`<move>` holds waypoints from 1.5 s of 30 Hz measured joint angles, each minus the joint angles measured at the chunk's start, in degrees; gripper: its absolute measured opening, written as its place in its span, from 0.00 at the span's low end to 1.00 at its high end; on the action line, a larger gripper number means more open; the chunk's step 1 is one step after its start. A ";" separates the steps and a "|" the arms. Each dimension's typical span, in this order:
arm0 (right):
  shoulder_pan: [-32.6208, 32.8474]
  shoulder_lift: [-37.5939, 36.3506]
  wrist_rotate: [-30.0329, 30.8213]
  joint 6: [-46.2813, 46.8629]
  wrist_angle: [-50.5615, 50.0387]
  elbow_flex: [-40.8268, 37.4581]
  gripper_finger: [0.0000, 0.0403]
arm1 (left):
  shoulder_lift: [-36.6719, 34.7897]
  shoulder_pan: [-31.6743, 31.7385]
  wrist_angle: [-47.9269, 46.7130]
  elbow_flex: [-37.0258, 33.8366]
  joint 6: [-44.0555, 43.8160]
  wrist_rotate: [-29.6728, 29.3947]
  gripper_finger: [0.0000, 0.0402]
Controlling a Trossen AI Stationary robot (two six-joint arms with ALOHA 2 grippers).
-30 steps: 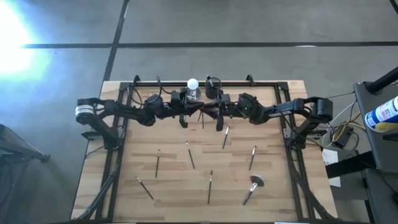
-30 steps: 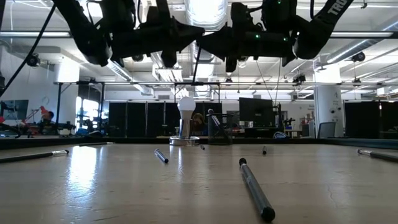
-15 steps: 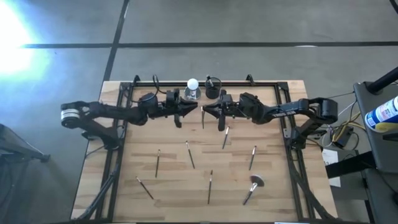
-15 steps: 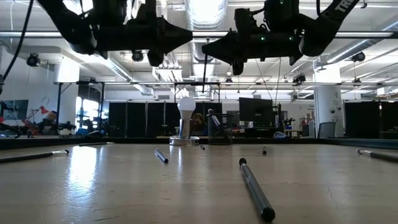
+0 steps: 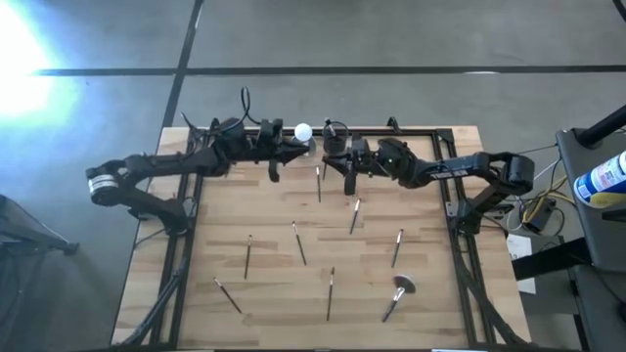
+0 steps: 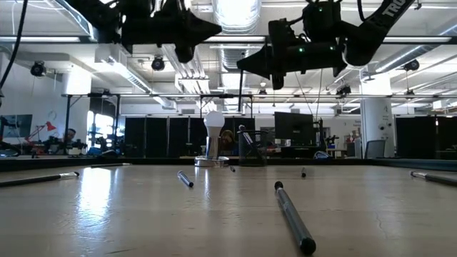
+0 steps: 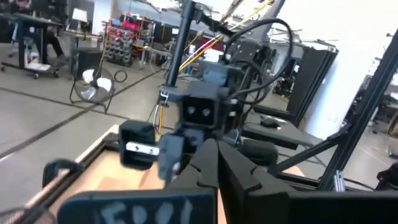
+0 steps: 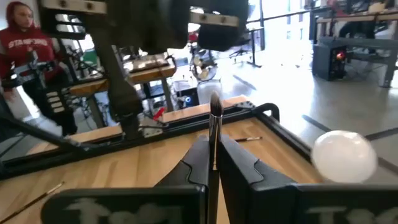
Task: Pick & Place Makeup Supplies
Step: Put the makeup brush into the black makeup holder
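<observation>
High view, right end effector [image 5: 339, 168]: raised over the far middle of the table [image 5: 430, 303], just beside the black cup [image 5: 334, 144]; clenched on a thin brush [image 5: 318, 183] that hangs from its tip.
High view, left end effector [image 5: 305, 148]: at the far edge, close to the white ball [image 5: 302, 131]; fingers pressed together, nothing between them.
High view, loose brushes: eight lie spread over the table, among them the fluffy-headed brush [image 5: 396, 293] toward the right.
Low view: both end effectors hang high above the table; a dark brush [image 6: 293, 216] lies nearest the camera, a shorter brush [image 6: 185, 179] farther back.
Left wrist view: closed fingers [image 7: 214, 163] point at the right arm.
Right wrist view: fingers [image 8: 199, 163] pinch the brush handle [image 8: 214, 134], bristles away from the camera; white ball [image 8: 344, 156] near.
</observation>
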 joint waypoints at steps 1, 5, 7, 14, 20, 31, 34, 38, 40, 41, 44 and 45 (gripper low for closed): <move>-0.47 0.00 0.02 0.33 0.00 0.24 0.03 | 0.00 0.00 -1.00 1.00 1.38 0.52 0.00; -2.21 0.00 0.04 0.93 -1.93 1.88 0.03 | 0.00 0.00 -1.46 3.54 3.77 0.62 0.00; -3.16 0.00 0.04 -0.06 -4.61 3.27 0.03 | -0.02 0.00 -1.48 4.06 3.58 0.63 0.00; -7.70 0.60 0.60 -4.48 -15.78 10.87 0.03 | -0.12 0.54 -7.62 2.40 6.15 0.44 0.00; -10.51 4.87 2.03 -6.22 -18.43 16.77 0.03 | -0.24 0.98 -11.55 -4.13 11.15 -0.52 0.00; -11.90 13.98 3.20 -6.90 -19.61 22.53 0.03 | -1.09 1.11 13.37 -24.36 3.97 -5.34 0.00; -13.05 11.95 3.23 -6.86 -21.81 21.67 0.03 | -1.81 1.11 15.21 -27.27 3.61 -7.46 0.00; -15.50 8.31 3.21 -6.90 -23.54 20.32 0.03 | -2.19 1.09 15.35 -28.92 4.00 -9.68 0.00; -17.25 8.00 3.20 -6.84 -23.60 20.07 0.03 | -2.06 1.09 15.35 -29.25 4.13 -9.90 0.00; -18.06 8.43 3.25 -6.62 -23.64 20.07 0.03 | -2.00 1.09 15.32 -29.28 4.18 -10.00 0.00; -20.19 10.83 3.22 -5.49 -23.94 20.07 0.03 | -1.99 1.09 15.36 -29.36 4.53 -10.49 0.00; -20.54 11.71 3.17 -5.41 -23.98 20.13 0.03 | -1.99 1.09 15.33 -29.36 4.57 -10.67 0.00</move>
